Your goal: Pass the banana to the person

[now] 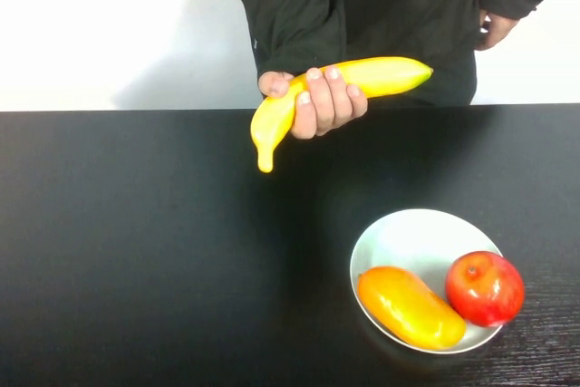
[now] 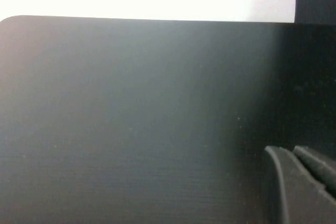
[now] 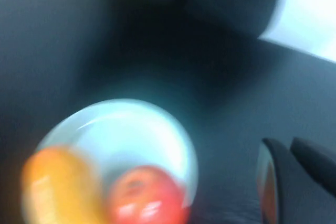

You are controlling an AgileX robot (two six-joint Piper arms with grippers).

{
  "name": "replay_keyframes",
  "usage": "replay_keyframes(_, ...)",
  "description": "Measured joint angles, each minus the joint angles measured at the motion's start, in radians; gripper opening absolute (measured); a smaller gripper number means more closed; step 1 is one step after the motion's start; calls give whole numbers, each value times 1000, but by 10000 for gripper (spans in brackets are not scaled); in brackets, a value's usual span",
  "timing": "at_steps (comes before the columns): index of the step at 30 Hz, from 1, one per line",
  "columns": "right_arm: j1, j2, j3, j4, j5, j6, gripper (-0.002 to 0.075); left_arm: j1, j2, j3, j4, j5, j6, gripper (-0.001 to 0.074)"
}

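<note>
Black table (image 1: 136, 251) filling the high view, largest thing present. Behind its far edge, the person (image 1: 390, 6) in a dark sweatshirt, head out of frame. Near the right front, a white plate (image 1: 412, 237) carrying a yellow-orange mango (image 1: 410, 307) and a red apple (image 1: 485, 288), the two fruits just beside each other.

The banana (image 1: 340, 97) already off the table, gripped around its middle by the person's hand (image 1: 317, 101), held above the far edge. Long axis running roughly side to side, stem end dipping toward the robot's left, greenish tip raised toward the right.

No arm visible from above. Left gripper (image 2: 302, 184) seen only as a dark finger edge in its wrist view, over bare table; shut on nothing. Right gripper (image 3: 294, 182) likewise a partial finger edge in its wrist view, close to the plate; jaws shut on nothing.

Judged from this: handover apparently done, banana well apart from both grippers and held up across the table, with the right gripper probably the nearer one.
</note>
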Motion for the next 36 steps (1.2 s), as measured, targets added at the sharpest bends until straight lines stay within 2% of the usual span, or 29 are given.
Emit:
replay_keyframes(2, -103, -107, 119, 2, -33, 0, -7, 0, 0, 0, 0, 0, 0, -4)
replay_keyframes(3, -24, -32, 55, -3, 113, 13, -7, 0, 0, 0, 0, 0, 0, -4)
replay_keyframes(7, -159, -223, 258, -29, 59, 9, -8, 0, 0, 0, 0, 0, 0, -4)
replay_keyframes(11, -214, -385, 392, -52, -8, 22, -7, 0, 0, 0, 0, 0, 0, -4)
replay_keyframes(15, -224, -504, 527, -56, -167, 40, -7, 0, 0, 0, 0, 0, 0, -4)
replay_keyframes(20, -225, -604, 555, -44, -177, 94, -7, 0, 0, 0, 0, 0, 0, -4)
replay_keyframes(31, -215, -641, 561, -22, 34, 104, -7, 0, 0, 0, 0, 0, 0, -4)
replay_keyframes(36, -215, -641, 561, -11, 51, 104, -7, 0, -2, 0, 0, 0, 0, -4)
